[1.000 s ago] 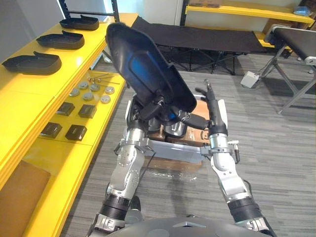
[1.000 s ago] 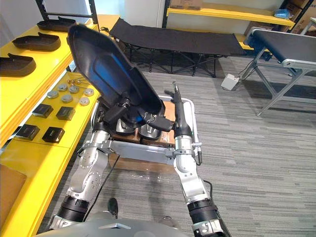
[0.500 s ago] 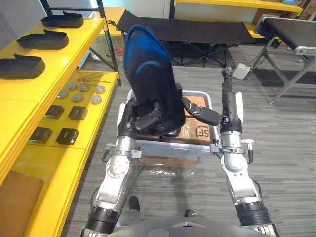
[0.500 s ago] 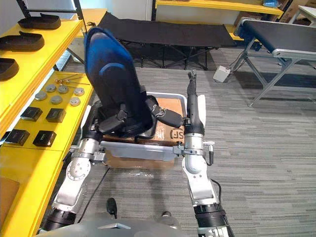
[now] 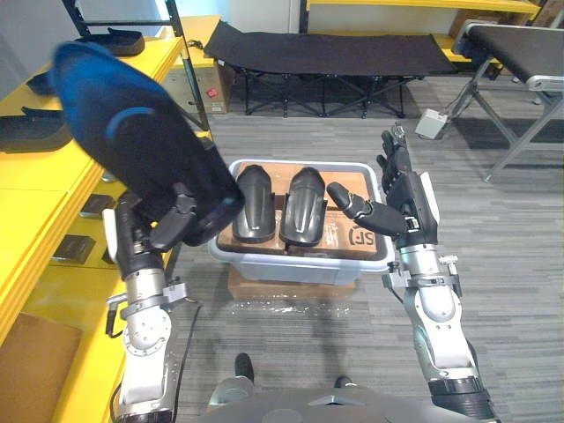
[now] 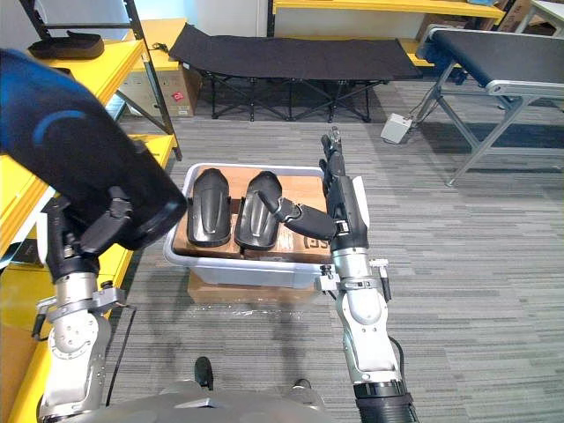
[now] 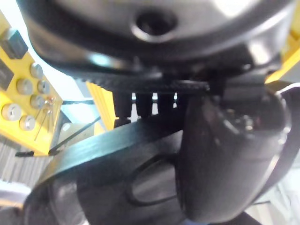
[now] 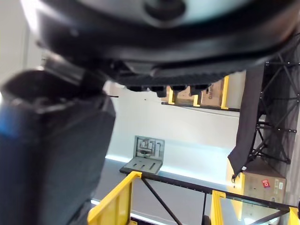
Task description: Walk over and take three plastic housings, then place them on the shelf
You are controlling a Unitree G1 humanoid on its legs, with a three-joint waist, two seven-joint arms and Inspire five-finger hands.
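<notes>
Yellow shelf [image 5: 31, 198] at left; left hand [image 5: 163, 231] clenched on housing [image 5: 123, 141] rim (stiff, light, probably slick: hold the edge); right hand [image 5: 401, 203] released.

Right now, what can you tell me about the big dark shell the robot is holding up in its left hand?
It is a plastic housing: a large, elongated shell, black with a glossy blue sheen. The left hand grips its lower end, with the fingers curled over the edge. The housing is lifted in the air and tilted up toward the yellow shelf on the robot's left, touching nothing else. The right hand is open and apart from it.
</notes>
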